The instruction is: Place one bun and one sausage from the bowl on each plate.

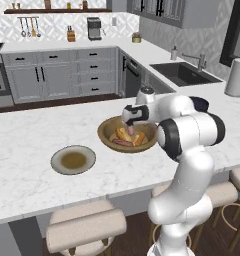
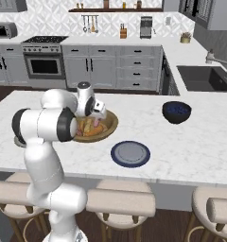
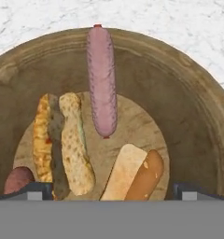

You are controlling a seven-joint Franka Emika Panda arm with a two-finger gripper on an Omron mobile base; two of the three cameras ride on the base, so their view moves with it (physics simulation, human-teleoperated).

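Note:
The wooden bowl (image 1: 104,136) (image 2: 113,124) (image 3: 188,107) stands mid-counter. Inside it, the hand view shows a pink sausage (image 3: 102,79) leaning up the far wall, a split bun (image 3: 74,144) to the left, a second bun (image 3: 135,175) near the bottom, and a dark sausage end (image 3: 17,179) at the lower left. My gripper (image 1: 129,130) (image 2: 97,123) (image 3: 114,191) hangs open just above the bowl's contents, pointing down, with nothing between its fingers. A pale beige plate (image 1: 73,160) lies bare to the bowl's left. A dark blue-grey plate (image 2: 130,154) lies bare to its right, near the counter's front edge.
A small dark blue bowl (image 2: 176,112) sits on the counter further right. The sink (image 1: 184,73) and a paper towel roll (image 1: 236,76) are beyond it. Stools (image 1: 87,227) line the counter's near side below the front edge.

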